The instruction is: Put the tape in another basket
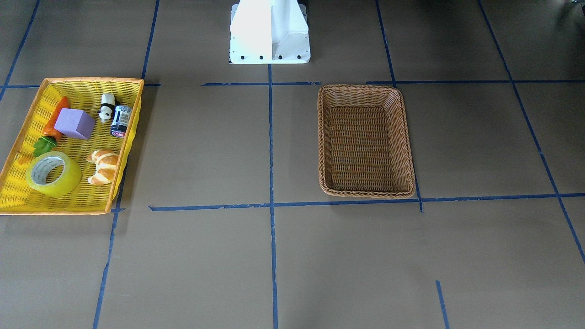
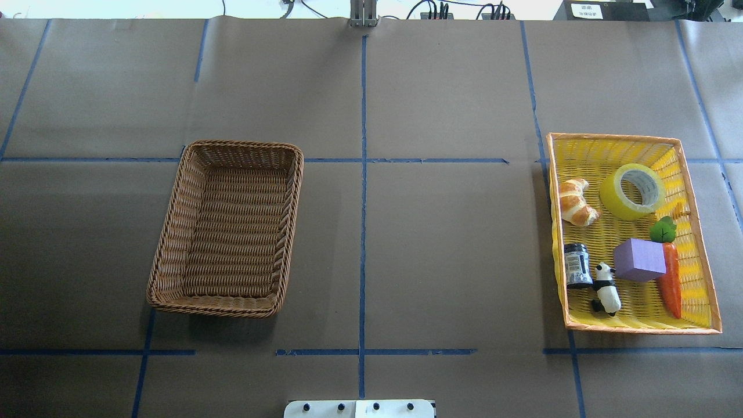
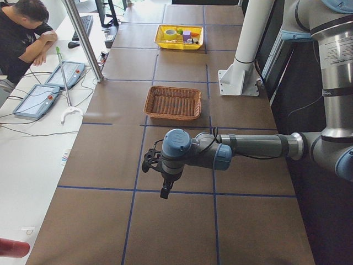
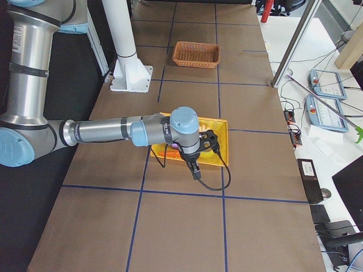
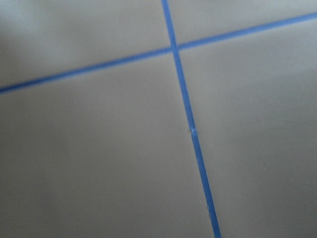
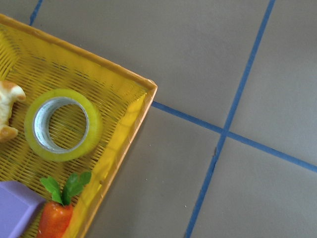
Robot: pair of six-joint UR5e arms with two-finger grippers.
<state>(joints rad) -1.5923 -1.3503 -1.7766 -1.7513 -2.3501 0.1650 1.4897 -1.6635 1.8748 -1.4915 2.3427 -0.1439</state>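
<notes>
The yellow-green tape (image 2: 633,190) lies flat in the far corner of the yellow tray (image 2: 615,137), also in the right wrist view; in the front view (image 1: 53,173) it lies in the near left corner. The brown wicker basket (image 2: 226,145) stands empty on the table's left half, but on the right half in the front view (image 1: 365,192). My right gripper (image 4: 211,141) hovers above the yellow tray's outer edge. My left gripper (image 3: 170,182) hangs over bare table, away from the brown basket (image 3: 172,102). Both show only in side views, so I cannot tell whether they are open or shut.
The yellow tray also holds a purple cube (image 2: 638,260), a toy carrot (image 2: 670,278), a croissant (image 2: 574,202), a panda figure (image 2: 606,288) and a small dark jar (image 2: 577,265). The white robot base (image 1: 269,32) stands at the table's edge. An operator (image 3: 25,33) sits at a side desk.
</notes>
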